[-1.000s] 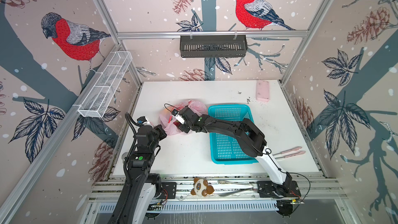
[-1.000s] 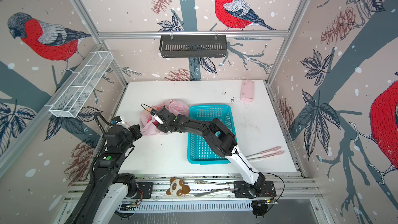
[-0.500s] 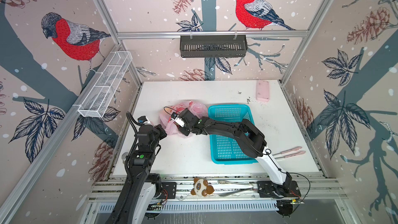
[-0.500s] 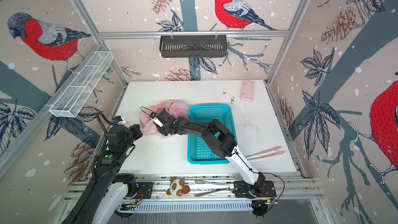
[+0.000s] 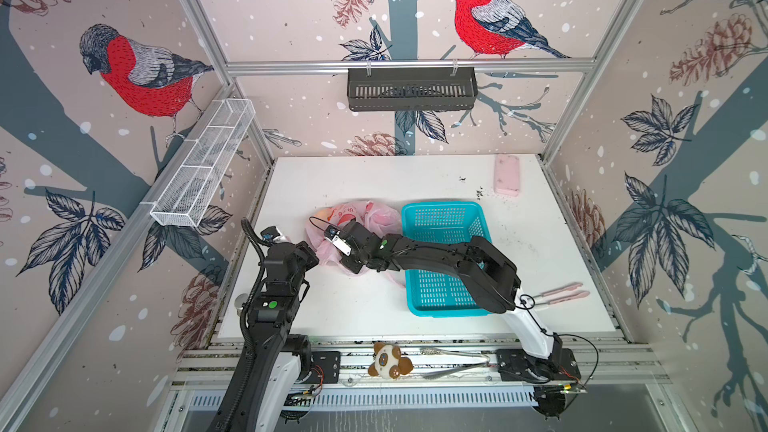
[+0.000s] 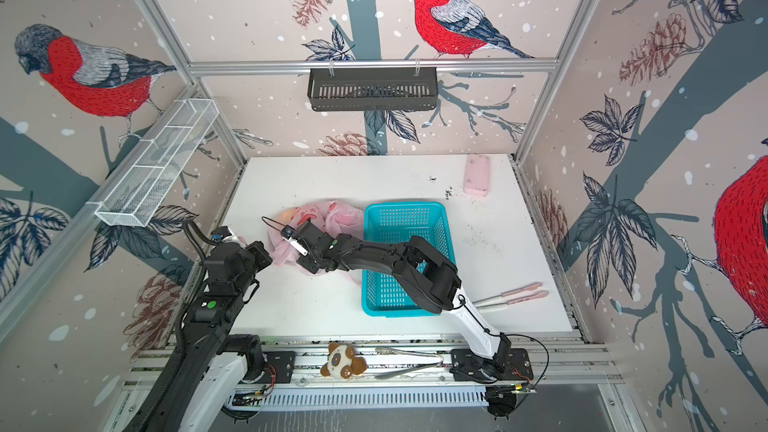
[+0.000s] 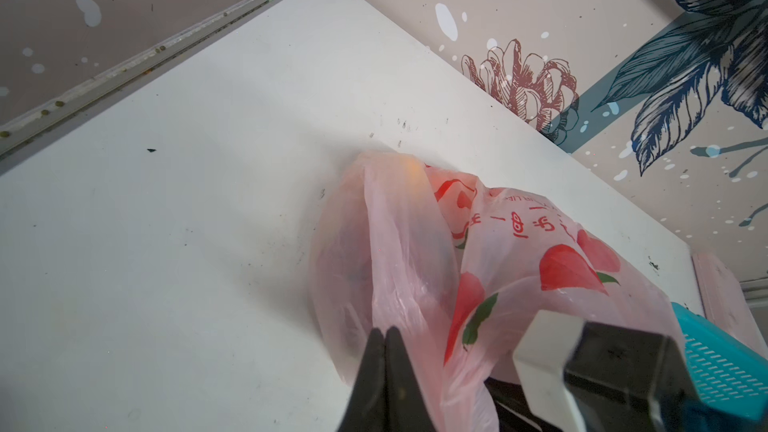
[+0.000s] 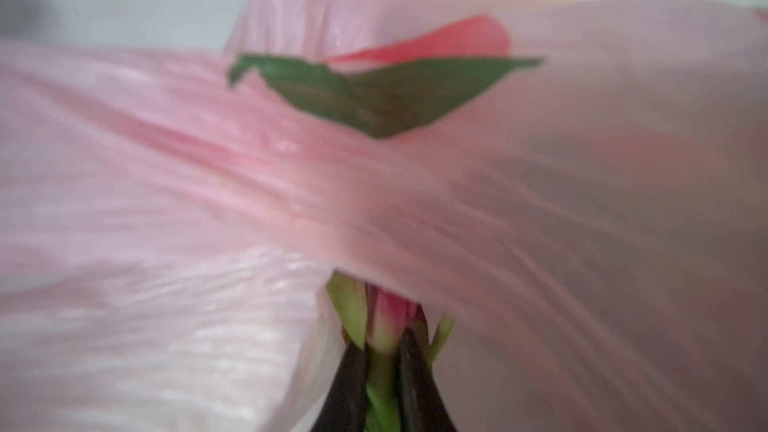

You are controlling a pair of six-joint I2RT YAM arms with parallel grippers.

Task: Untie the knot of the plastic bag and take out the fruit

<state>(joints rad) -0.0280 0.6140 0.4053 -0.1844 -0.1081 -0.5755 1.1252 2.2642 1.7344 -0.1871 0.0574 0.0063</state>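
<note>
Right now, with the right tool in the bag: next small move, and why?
Probably draw the right tool slowly back toward the blue basket: it is shut on a green-tipped scale of a dragon fruit inside the plastic bag, while the shut left tool appears to pin the bag's edge.
</note>
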